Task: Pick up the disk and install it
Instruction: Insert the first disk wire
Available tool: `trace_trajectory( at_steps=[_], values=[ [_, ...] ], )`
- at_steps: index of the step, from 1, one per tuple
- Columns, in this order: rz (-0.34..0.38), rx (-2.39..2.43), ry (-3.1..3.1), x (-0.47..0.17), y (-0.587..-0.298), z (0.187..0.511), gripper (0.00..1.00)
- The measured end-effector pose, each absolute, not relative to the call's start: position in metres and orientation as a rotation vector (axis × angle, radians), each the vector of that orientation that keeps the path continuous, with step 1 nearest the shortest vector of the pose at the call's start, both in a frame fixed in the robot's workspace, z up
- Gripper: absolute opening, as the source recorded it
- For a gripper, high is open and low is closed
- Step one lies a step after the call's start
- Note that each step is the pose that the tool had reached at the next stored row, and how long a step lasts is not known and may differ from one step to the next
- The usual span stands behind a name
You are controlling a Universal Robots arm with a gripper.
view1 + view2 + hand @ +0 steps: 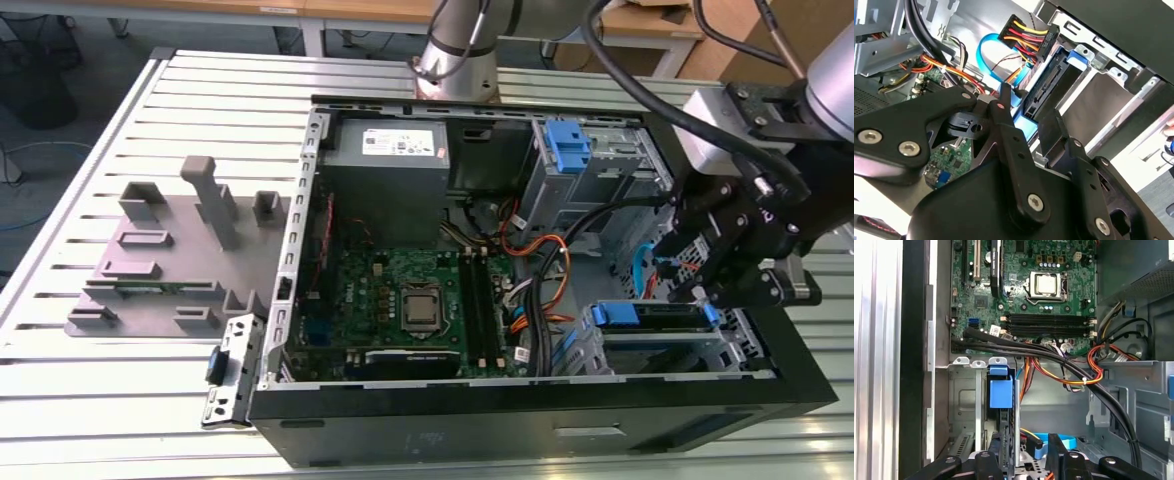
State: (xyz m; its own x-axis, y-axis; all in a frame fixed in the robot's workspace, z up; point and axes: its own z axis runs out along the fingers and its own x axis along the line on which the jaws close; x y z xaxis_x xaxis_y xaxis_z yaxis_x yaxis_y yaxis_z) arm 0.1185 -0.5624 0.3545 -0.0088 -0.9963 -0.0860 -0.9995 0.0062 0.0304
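1. The open computer case took up most of the slatted table, with the motherboard lying flat in its middle, and the arm had the gripper down inside the drive-bay end at the exterior view's right.
2. The fingers were above and beside the drive cage, not boxed in between its metal walls.
3. The disk sat on edge in that cage with its blue carrier tab just ahead of the fingertips. In the first wrist view one finger sat on either side of its near end, apparently clamped on it, though actual contact was hard to confirm.
4. Doing this step well probably meant keeping the disk square to the cage rails, since a tilt would likely jam it.
5. The cable bundle ran across just beyond the cage, and a blue data cable looped close beside the fingers, both easy to snag.
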Motion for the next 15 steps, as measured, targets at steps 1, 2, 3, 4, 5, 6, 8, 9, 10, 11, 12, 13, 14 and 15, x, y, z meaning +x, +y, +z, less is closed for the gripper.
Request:
trace_trajectory(
  at_steps=[1,2,3,4,5,6,8,9,10,11,12,13,14,15],
  values=[
    [0.128,-2.183,2.2,0.1185,-0.5624,0.3526,0.49],
    [0.128,-2.183,2.2,0.1186,-0.5624,0.3508,0.49],
    [0.128,-2.183,2.2,0.1186,-0.5624,0.3492,0.49],
    [0.128,-2.183,2.2,0.1186,-0.5624,0.349,0.49],
    [0.128,-2.183,2.2,0.1186,-0.5624,0.349,0.49],
    [0.127,-2.183,2.2,0.1186,-0.5624,0.349,0.49],
    [0.128,-2.183,2.2,0.1186,-0.5624,0.3489,0.49],
    [0.128,-2.183,2.2,0.1186,-0.5624,0.3488,0.49],
    [0.128,-2.183,2.2,0.1186,-0.5624,0.3488,0.49],
    [0.128,-2.183,2.2,0.1186,-0.5624,0.3488,0.47],
    [0.128,-2.183,2.2,0.1186,-0.5624,0.3488,0.47],
    [0.128,-2.183,2.2,0.1187,-0.5624,0.3487,0.42],
    [0.128,-2.183,2.2,0.1186,-0.5624,0.3487,0.35],
    [0.128,-2.183,2.2,0.1186,-0.5624,0.3487,0.35]
  ],
)
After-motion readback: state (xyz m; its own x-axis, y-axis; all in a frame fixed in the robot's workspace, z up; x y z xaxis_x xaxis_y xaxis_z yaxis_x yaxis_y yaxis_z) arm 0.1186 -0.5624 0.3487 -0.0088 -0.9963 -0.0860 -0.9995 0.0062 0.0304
